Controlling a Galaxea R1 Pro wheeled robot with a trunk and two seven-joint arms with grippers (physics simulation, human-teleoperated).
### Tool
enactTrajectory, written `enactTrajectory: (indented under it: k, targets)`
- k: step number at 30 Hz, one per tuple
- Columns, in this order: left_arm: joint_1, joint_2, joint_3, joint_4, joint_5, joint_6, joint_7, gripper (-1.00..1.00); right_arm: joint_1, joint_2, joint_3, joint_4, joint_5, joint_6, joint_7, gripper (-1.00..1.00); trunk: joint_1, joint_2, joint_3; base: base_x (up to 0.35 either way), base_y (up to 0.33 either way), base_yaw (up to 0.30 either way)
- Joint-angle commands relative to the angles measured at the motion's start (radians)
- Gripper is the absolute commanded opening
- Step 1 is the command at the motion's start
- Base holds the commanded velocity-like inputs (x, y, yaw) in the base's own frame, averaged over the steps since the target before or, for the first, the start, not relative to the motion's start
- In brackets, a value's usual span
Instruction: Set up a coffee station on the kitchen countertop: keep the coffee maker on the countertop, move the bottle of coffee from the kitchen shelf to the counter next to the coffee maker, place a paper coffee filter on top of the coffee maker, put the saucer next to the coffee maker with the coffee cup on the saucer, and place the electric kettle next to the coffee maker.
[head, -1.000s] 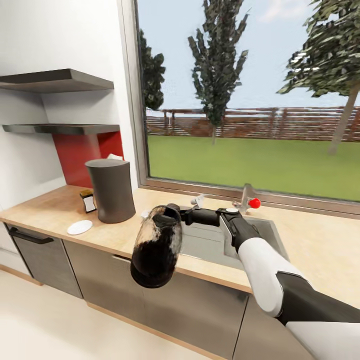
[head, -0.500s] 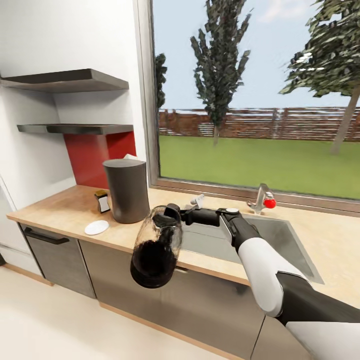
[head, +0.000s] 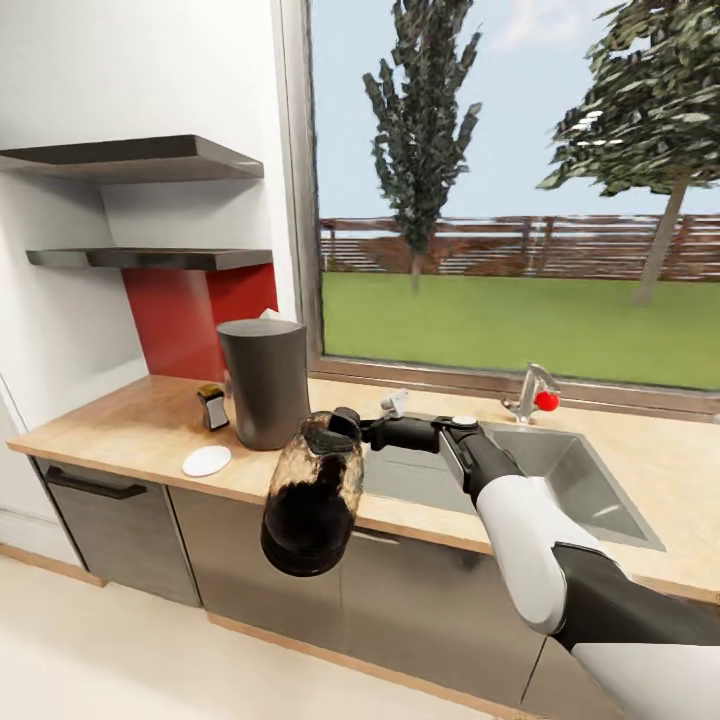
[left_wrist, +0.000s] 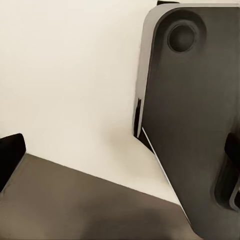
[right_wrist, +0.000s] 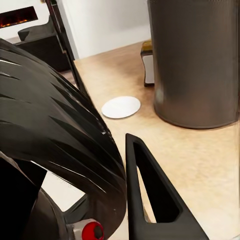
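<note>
Hanging from the right gripper (head: 350, 432), the kettle (head: 312, 492) is held by its top, body drooping down and out over the floor in front of the cabinets, short of the countertop (head: 140, 425). The gripper's fingers are pressed onto the kettle's top; one dark finger (right_wrist: 155, 200) is seen beside the ribbed black body in the right wrist view. The coffee maker (head: 265, 380) stands upright on the counter, further left and back from the gripper, with the saucer (head: 206, 461) near its front and the coffee bottle (head: 211, 406) just beside it. The right arm is judged the nearer one. Whether the left gripper is spread or closed cannot be told.
</note>
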Motion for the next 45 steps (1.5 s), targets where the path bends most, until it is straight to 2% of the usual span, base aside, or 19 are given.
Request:
enactTrajectory:
  k: [1, 17, 26, 37, 38, 39, 43, 44, 45]
  targets:
    - [0.000, 0.000, 0.006, 0.001, 0.001, 0.000, 0.001, 1.00, -0.001, 0.002, -0.011, -0.001, 0.004, 0.011, 0.005, -1.00, 0.000, -0.001, 0.000, 0.000, 0.313, -0.271]
    - [0.000, 0.000, 0.005, 0.001, 0.000, 0.000, 0.001, 1.00, -0.001, 0.002, -0.011, -0.001, 0.004, 0.011, 0.005, -1.00, 0.000, -0.001, 0.000, 0.001, 0.315, -0.271]
    - [0.000, 0.002, 0.006, 0.000, 0.000, 0.000, 0.001, 1.00, -0.001, 0.002, -0.012, -0.003, 0.004, 0.011, 0.005, -1.00, 0.000, -0.001, 0.000, 0.169, 0.308, -0.272]
    - [0.000, 0.002, 0.004, 0.000, 0.002, 0.000, 0.001, 1.00, -0.001, 0.002, -0.013, -0.002, 0.006, 0.009, -0.004, -1.00, 0.000, -0.001, 0.000, 0.013, 0.330, -0.258]
    - [0.000, 0.002, 0.004, 0.000, 0.002, 0.000, 0.001, 1.00, -0.001, 0.002, -0.014, -0.003, 0.006, 0.009, -0.043, -1.00, 0.000, -0.001, 0.000, 0.000, 0.310, -0.088]
    - [0.000, 0.002, 0.004, 0.001, 0.002, 0.000, 0.001, 1.00, -0.001, 0.002, -0.013, -0.009, 0.005, 0.009, -0.239, -1.00, 0.000, -0.001, 0.000, 0.000, 0.253, -0.015]
    - [0.000, 0.002, 0.004, 0.000, 0.002, 0.000, 0.001, 1.00, -0.001, 0.002, -0.014, -0.013, 0.004, 0.009, -0.423, -1.00, 0.000, -0.001, 0.000, 0.000, 0.235, -0.005]
    - [0.000, 0.002, 0.004, 0.000, 0.001, 0.000, 0.001, 1.00, -0.001, 0.002, -0.016, -0.014, 0.004, 0.009, -0.489, -1.00, 0.000, -0.001, 0.000, 0.000, 0.209, -0.001]
    - [0.000, 0.002, 0.004, 0.000, 0.001, 0.000, 0.001, 1.00, -0.001, 0.002, -0.017, -0.016, 0.004, 0.010, -0.519, -1.00, 0.000, -0.001, 0.000, 0.000, 0.195, 0.000]
